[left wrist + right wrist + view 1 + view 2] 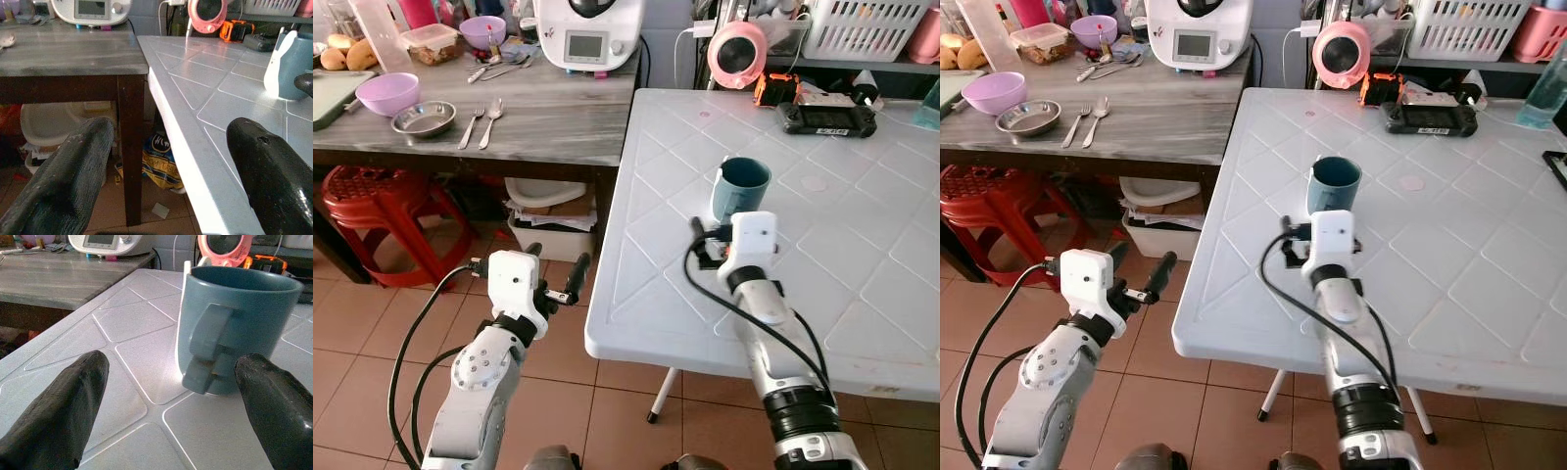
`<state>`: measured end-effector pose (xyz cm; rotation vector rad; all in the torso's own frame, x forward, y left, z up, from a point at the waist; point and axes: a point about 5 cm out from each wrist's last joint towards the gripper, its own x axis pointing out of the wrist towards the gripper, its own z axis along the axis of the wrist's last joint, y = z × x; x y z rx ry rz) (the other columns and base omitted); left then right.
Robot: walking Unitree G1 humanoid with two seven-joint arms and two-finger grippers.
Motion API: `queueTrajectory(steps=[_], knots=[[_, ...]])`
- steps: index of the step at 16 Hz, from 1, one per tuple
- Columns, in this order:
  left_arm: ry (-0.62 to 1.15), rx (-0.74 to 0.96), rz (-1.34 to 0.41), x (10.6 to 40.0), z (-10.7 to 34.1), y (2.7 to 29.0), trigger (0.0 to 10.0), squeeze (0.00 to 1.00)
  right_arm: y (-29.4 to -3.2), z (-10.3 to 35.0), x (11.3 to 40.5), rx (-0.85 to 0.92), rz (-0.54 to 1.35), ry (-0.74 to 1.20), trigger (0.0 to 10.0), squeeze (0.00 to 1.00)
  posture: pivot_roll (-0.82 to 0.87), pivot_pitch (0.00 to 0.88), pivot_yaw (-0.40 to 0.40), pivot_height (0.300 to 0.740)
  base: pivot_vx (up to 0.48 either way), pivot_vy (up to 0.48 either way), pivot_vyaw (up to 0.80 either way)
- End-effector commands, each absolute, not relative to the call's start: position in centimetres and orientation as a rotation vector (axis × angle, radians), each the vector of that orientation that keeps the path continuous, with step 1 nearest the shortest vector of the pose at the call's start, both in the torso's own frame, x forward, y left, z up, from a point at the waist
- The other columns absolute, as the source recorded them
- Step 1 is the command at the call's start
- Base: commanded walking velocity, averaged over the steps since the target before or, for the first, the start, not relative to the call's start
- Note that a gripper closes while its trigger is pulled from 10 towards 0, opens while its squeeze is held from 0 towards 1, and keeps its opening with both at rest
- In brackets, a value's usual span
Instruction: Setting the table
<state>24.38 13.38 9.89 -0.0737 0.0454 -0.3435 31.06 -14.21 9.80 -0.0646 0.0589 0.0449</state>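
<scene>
White plastic table (pixel 862 294) carries an upright blue ceramic mug (pixel 234 328) just ahead of the wide-open right claw (pixel 166 421), handle facing it, while the left claw (pixel 558 284), also open, hangs off the table's edge.

Bright, even daylight throughout; sharp in both eye views, no motion blur. Soft glare on white table (pixel 862 264) toward 12 o'clock. Deep shade under wooden table (pixel 509 117) at 9 o'clock. Close-up fingers (pixel 63 416) soft, out of focus.
</scene>
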Motion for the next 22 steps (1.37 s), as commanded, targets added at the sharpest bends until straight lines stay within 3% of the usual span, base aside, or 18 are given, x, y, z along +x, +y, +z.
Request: queueTrajectory(steps=[1, 11, 12, 13, 14, 17, 19, 22], knots=[[0.04, -0.057, -0.355, 24.3, 10.3, 13.3, 10.0, 0.0, -14.4, 10.0, 31.4, -0.078, 0.022, 0.053, 10.0, 0.0, 0.04, 0.003, 0.032, 0.74, 0.0, 0.0, 0.0], [0.054, -0.061, -0.366, 24.3, 10.3, 13.1, 10.0, 0.0, -15.3, 11.7, 34.1, -0.074, -0.046, 0.031, 10.0, 0.0, 0.05, 0.023, 0.034, 0.74, 0.0, 0.0, 0.0], [0.054, -0.061, -0.365, 24.3, 10.3, 13.1, 10.0, 0.0, -15.4, 11.6, 34.1, -0.072, -0.054, 0.035, 8.8, 0.0, 0.05, 0.024, 0.034, 0.74, 0.0, 0.0, 0.0], [0.054, -0.062, -0.365, 24.3, 10.3, 13.1, 10.0, 0.0, -15.7, 11.5, 34.1, -0.072, -0.072, 0.045, 0.5, 0.0, 0.05, 0.026, 0.035, 0.74, 0.0, 0.0, 0.0], [0.056, -0.062, -0.364, 24.3, 10.3, 13.1, 10.0, 0.0, -15.8, 11.4, 34.2, -0.062, -0.08, 0.055, 0.0, 0.0, 0.05, 0.028, 0.036, 0.74, 0.0, 0.0, 0.0], [0.059, -0.063, -0.366, 24.3, 10.3, 13.1, 10.0, 0.0, -16.4, 11.3, 34.4, -0.057, -0.106, 0.065, 0.0, 0.0, 0.04, 0.031, 0.037, 0.74, 0.0, 0.0, 0.0], [0.059, -0.064, -0.367, 24.3, 10.3, 13.0, 10.0, 0.0, -16.6, 11.3, 34.6, -0.058, -0.115, 0.066, 1.0, 0.0, 0.04, 0.033, 0.037, 0.74, 0.0, 0.0, 0.0], [0.06, -0.065, -0.365, 24.4, 10.3, 13.0, 10.0, 0.0, -16.8, 11.5, 34.7, -0.092, -0.115, 0.046, 0.7, 0.0, 0.04, 0.033, 0.039, 0.74, 0.0, 0.0, 0.0]])
